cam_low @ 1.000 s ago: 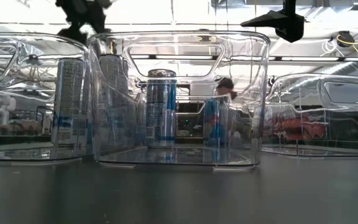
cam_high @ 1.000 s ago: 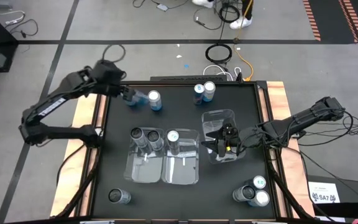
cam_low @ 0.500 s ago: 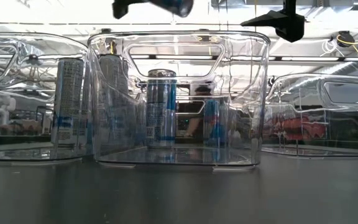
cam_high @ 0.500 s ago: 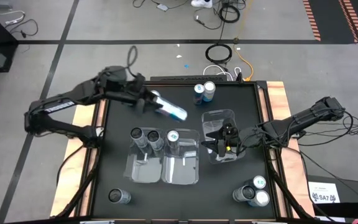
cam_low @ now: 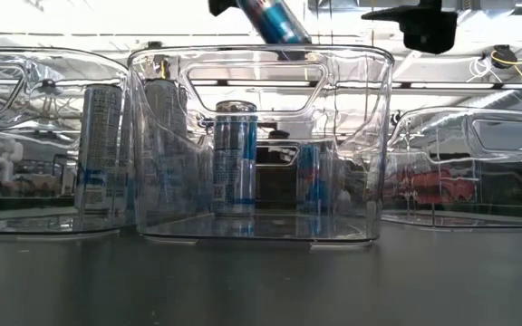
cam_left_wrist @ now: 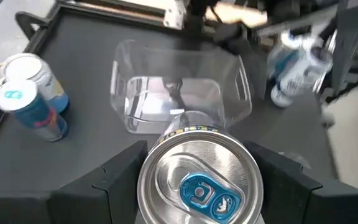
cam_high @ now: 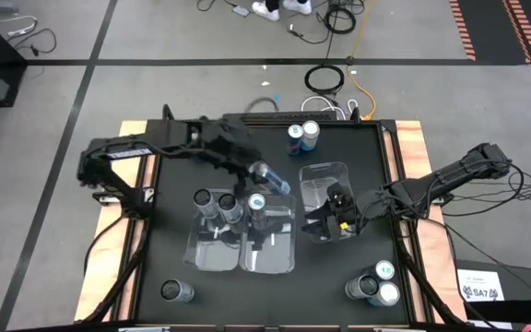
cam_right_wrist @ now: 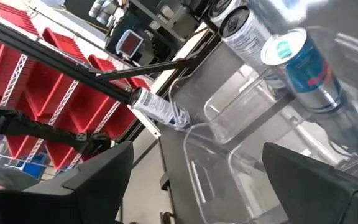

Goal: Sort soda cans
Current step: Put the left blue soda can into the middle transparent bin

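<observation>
Blue can [cam_high: 272, 178] tilted in left hand [cam_high: 258, 171]

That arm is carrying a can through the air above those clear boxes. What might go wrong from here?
1. The left tool holds the blue-and-silver soda can tilted; it could slip out.
2. A blue-and-white can already stands in the middle clear plastic bin below; the carried can might knock it over.
3. The open right tool hangs over the right-hand clear bin nearby, so the arms could collide.

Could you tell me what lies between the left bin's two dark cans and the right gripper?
In the high view, the middle bin holding one blue can, with the left gripper's carried can above it.
</observation>
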Robot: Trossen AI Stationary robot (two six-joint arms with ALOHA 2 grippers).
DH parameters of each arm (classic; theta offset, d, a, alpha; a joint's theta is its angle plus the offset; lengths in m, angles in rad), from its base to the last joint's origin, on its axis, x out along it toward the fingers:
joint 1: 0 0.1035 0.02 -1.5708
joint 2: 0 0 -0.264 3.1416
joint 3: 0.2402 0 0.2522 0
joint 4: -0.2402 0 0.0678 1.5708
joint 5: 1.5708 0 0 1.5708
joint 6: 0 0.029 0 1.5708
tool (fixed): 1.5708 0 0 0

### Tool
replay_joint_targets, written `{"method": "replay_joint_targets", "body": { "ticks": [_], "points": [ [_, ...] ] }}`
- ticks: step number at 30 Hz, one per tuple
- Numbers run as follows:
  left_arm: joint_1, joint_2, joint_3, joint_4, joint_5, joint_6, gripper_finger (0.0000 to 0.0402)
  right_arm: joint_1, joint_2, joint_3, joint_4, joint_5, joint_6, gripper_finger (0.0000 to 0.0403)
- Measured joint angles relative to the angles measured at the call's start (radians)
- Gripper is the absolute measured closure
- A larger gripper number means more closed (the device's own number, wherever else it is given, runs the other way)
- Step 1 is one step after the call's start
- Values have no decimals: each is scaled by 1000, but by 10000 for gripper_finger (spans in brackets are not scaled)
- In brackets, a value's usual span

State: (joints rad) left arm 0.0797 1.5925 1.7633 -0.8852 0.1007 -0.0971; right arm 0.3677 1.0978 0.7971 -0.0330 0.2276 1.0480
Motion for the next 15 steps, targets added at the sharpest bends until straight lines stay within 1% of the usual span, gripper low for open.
{"method": "replay_joint_targets", "body": {
  "ticks": [3, 9, 15],
  "points": [
    [-37, 67, 41, -20, -22, 43, 148, 17, 0, 0, 0, 2, 3, 53],
    [-93, 178, 46, -28, -39, 59, 148, 42, 0, 0, 4, 5, 6, 53],
    [-117, 281, 46, -44, -137, 86, 148, 54, 0, 0, 5, 5, 6, 53]
  ]
}}
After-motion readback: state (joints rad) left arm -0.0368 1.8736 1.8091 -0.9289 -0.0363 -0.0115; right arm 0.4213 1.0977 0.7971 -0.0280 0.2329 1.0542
